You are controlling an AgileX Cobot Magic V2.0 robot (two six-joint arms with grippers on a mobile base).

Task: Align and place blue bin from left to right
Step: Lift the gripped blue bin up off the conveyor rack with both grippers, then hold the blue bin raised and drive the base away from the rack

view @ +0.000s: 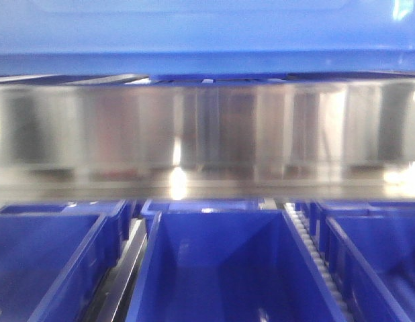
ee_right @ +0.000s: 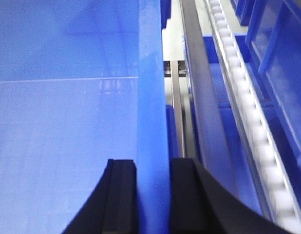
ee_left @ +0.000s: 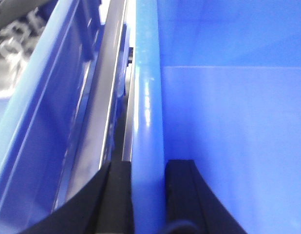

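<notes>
blue bin (ee_left: 228,146) — bare floor showing — clenched at opposite rims by left hand (ee_left: 148,195) and right hand (ee_right: 153,195).

dark blue crates (view: 221,268) beside a roller track (view: 310,248), steel panel (view: 207,127) behind.

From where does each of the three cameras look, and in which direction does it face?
Front view: faces forward from the robot at the blue bin, above a steel panel and darker crates; no robot part shows.
Left wrist view: on the left arm, looks along the bin's left rim, which the left tool clamps.
Right wrist view: on the right arm, looks along the bin's right wall, clamped by the right tool; a roller rail runs beside.
Both wrist views share the bin's inside.
</notes>
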